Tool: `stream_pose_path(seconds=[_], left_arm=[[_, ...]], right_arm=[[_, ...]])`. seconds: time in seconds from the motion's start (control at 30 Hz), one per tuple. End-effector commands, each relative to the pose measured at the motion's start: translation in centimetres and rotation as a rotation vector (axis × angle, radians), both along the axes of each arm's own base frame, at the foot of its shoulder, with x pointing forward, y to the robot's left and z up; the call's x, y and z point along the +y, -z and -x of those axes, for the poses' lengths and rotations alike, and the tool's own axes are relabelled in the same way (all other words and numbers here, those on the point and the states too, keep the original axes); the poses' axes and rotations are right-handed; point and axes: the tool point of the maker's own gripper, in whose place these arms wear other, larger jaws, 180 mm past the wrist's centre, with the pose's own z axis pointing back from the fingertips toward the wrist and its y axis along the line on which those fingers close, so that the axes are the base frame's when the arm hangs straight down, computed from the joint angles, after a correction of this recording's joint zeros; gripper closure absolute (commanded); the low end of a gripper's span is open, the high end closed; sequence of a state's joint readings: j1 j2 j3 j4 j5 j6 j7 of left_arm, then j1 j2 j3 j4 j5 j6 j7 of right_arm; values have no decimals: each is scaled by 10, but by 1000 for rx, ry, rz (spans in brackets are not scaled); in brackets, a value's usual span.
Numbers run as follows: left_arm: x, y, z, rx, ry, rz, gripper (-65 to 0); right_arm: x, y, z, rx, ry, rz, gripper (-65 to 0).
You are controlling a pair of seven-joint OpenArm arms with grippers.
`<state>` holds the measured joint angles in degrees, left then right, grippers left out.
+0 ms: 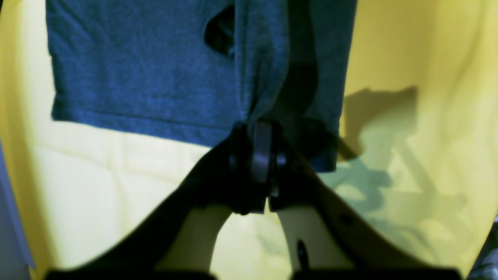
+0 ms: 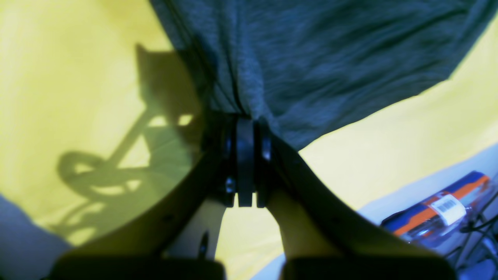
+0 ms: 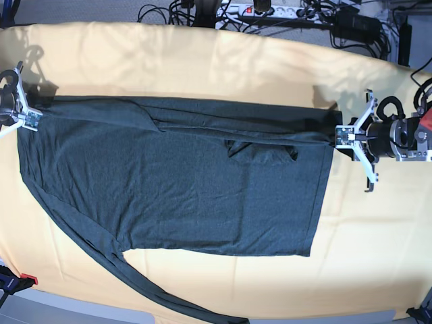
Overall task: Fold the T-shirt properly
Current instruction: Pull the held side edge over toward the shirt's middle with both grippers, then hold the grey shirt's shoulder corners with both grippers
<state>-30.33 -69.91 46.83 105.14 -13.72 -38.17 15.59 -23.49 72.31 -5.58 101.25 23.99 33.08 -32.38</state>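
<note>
**Soft knit held at both ends, one long fold in**

Near edge of worktop (image 3: 378, 270): a long sleeve trails off the front, limp, w/ pale yellow cloth under it. The T-shirt (image 3: 189, 196) lies spread flat across the middle, dark charcoal heathered knit, no print, plain stitched hem. Judged light, floppy, a bit stretchy; it'll sag and crease wherever unsupported, so best held at hem corner and shoulder, both ends pulled taut. Far long edge is already turned over onto the body, w/ a bunched bit mid-way. Left pincer (image 1: 256, 128) is pressed together on the hem corner; right pincer (image 2: 245, 120) likewise nips gathered fabric at the opposite end
</note>
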Motion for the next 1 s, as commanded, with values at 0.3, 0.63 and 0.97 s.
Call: stream_pose_path(seconds=[0.3, 0.63, 0.97], left_arm=[[-3, -8, -16, -50, -22, 26, 0], [0, -19, -40, -179, -93, 36, 0], [3, -27, -54, -254, -141, 48, -152]], right_arm=[[1, -1, -24, -170, 4, 18, 0], [-5, -8, -37, -259, 49, 33, 0], [-3, -16, -55, -401, 89, 40, -124]])
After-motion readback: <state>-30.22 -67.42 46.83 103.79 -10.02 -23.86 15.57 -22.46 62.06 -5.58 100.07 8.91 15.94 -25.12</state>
